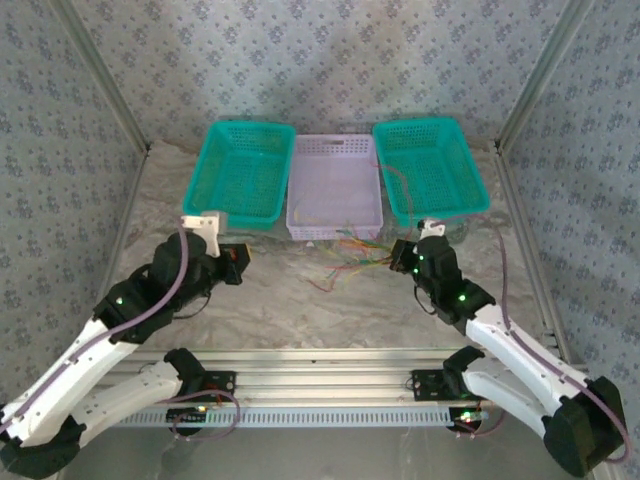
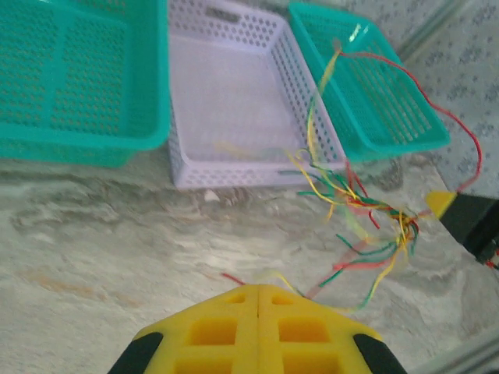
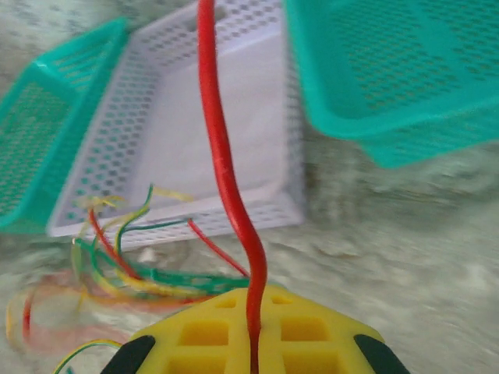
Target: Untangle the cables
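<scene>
Now right tool (image 3: 253, 302) pinches red cable (image 3: 224, 171) (tangle (image 3: 132, 273) alongside).

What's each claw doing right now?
Left claw: closed; it pinches no cables.
Right claw: closed, holding the red cable.

the 3 baskets (image 1: 335, 190) are perforated smooth plastic, the cables (image 3: 219, 156) glossy, the table (image 1: 300, 310) matt marbled.

cables (image 1: 347, 252) on table (image 1: 280, 305), before middle basket (image 1: 335, 190)
</scene>
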Robot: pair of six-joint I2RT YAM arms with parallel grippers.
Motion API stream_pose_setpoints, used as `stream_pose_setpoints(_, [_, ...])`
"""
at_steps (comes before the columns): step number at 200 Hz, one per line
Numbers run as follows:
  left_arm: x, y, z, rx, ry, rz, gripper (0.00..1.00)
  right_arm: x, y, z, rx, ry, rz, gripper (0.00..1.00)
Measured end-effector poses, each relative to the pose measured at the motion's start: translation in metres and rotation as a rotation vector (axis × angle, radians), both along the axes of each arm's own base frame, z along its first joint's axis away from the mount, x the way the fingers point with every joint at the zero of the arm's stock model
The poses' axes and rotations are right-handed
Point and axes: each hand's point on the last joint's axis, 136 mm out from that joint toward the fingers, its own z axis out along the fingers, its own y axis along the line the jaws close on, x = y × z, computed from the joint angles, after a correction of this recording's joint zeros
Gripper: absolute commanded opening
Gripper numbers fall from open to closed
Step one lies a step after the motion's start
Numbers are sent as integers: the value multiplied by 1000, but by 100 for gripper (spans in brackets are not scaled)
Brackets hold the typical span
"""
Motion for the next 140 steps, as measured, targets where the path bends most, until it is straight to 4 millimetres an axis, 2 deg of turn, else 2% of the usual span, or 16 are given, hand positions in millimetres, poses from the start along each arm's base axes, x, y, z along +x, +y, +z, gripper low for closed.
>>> stream_pose_setpoints(17, [1, 8, 12, 13, -24, 21, 0, -5, -15, -5, -22, 30, -36, 0])
stream_pose_setpoints(32, [2, 12, 15, 29, -31, 31, 0, -8, -22, -7, -24, 45, -51, 0])
stream_pose_setpoints(58, [1, 11, 12, 43, -14, 20, 0, -11, -19, 0, 16, 34, -18, 0])
stream_pose_setpoints(62, [2, 9, 10, 43, -7, 13, 6, -12, -16, 2, 27, 26, -3, 0])
stream_pose_setpoints(76, [2, -3, 4, 31, 20, -27, 39, -14, -5, 10, 70, 5, 54, 0])
stream_pose_setpoints(88, [4, -17, -5, 0, 51, -64, 56, -16, 4, 16, 98, -8, 99, 0])
stream_pose_setpoints(117, [6, -53, -37, -70, 160, -150, 78, -21, 21, 22, 132, -6, 182, 0])
stream_pose_setpoints(140, [3, -77, -59, -103, 238, -202, 83, -23, 35, 33, 162, -15, 247, 0])
